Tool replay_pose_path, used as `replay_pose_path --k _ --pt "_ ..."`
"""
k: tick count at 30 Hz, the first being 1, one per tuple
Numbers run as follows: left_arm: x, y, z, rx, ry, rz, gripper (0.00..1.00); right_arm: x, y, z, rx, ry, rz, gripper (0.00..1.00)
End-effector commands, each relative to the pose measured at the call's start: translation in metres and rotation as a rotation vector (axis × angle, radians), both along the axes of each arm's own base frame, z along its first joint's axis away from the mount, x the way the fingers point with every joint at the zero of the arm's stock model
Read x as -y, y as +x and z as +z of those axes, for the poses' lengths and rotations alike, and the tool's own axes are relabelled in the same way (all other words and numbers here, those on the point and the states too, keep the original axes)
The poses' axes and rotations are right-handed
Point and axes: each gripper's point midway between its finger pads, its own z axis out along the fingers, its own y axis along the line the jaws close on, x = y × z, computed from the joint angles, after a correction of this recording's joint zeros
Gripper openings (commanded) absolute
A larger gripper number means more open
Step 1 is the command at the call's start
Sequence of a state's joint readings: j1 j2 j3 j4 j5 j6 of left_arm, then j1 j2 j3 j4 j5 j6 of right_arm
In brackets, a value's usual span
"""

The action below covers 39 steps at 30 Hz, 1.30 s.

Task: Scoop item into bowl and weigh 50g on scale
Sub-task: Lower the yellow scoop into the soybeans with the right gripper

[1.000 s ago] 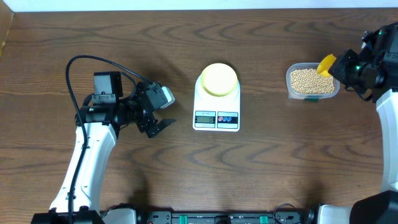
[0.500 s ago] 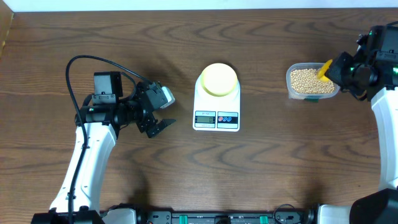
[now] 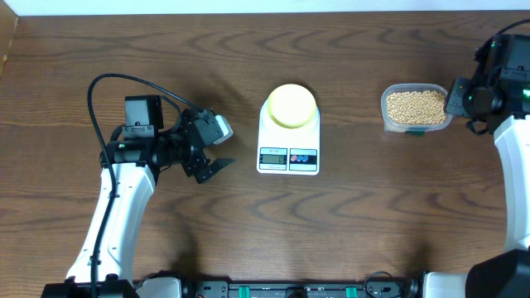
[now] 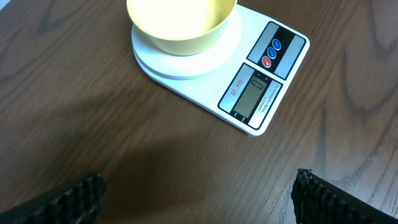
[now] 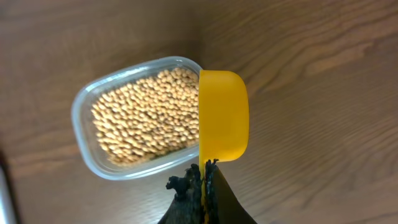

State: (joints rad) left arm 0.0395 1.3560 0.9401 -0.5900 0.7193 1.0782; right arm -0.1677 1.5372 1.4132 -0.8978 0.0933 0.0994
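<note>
The tan beans (image 3: 414, 105) fill a clear plastic tub (image 5: 84, 99) at the right of the table; in the right wrist view the beans (image 5: 146, 121) lie level inside it. My right gripper (image 3: 458, 98) sits at the tub's right end, shut on the handle of a bright yellow scoop (image 5: 222, 115). The scoop is turned on its side, with its cup just outside the tub's rim; its inside is hidden. The right gripper (image 5: 204, 171) pinches the handle tightly. A pale yellow bowl (image 3: 291, 104) stands empty on the white scale (image 3: 288, 159). My left gripper (image 3: 220, 146) hovers open left of the scale.
In the left wrist view the bowl (image 4: 180, 22) and the scale (image 4: 255, 93) lie ahead of my left gripper (image 4: 196, 186), over bare wood. A black cable (image 3: 124, 81) loops above the left arm. The table's back edge runs along the top of the overhead view.
My right gripper has drawn back to the right from over the tub, and the scoop has turned on edge and slipped out of the overhead view. The left arm has not moved.
</note>
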Motion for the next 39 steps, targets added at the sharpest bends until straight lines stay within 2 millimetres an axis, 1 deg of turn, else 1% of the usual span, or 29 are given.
replay_pose_path --k 1,3,5,11,14,16,18,20,22,25,29,36,39 --pt "-0.001 0.002 0.001 0.009 0.006 -0.002 0.98 0.0 0.008 -0.002 -0.038 -0.075 0.132 0.01" --pt "-0.001 0.002 0.001 0.009 0.006 -0.003 0.97 -0.009 0.01 -0.006 -0.047 -0.04 0.182 0.01" --pt "-0.001 0.002 0.001 0.009 0.006 -0.002 0.98 -0.015 0.013 -0.004 -0.055 -0.01 0.21 0.01" --pt "-0.001 0.002 0.001 0.009 0.006 -0.003 0.97 -0.031 0.028 0.026 -0.051 0.055 0.308 0.01" --pt "-0.001 0.002 0.001 0.009 0.006 -0.002 0.98 -0.04 0.037 0.028 -0.054 0.096 0.365 0.01" --pt "-0.001 0.002 0.001 0.009 0.006 -0.003 0.98 -0.044 0.039 0.018 -0.083 0.127 0.377 0.01" --pt "-0.001 0.002 0.001 0.009 0.006 -0.002 0.97 -0.046 0.038 0.003 -0.129 0.155 0.378 0.01" --pt "-0.001 0.002 0.001 0.009 0.006 -0.002 0.98 -0.047 0.033 -0.011 -0.184 0.176 0.376 0.01" --pt "-0.001 0.002 0.001 0.009 0.006 -0.002 0.98 -0.048 0.03 -0.021 -0.224 0.19 0.374 0.01" --pt "-0.001 0.002 0.001 0.009 0.006 -0.002 0.98 -0.048 0.029 -0.024 -0.238 0.191 0.373 0.02" --pt "-0.001 0.002 0.001 0.009 0.006 -0.002 0.97 -0.044 0.033 -0.025 -0.227 0.168 0.365 0.01" --pt "-0.001 0.002 0.001 0.009 0.006 -0.002 0.97 -0.034 0.028 -0.044 -0.313 0.102 0.322 0.01" --pt "-0.001 0.002 0.001 0.009 0.006 -0.003 0.98 -0.034 0.027 -0.049 -0.338 0.077 0.319 0.01"
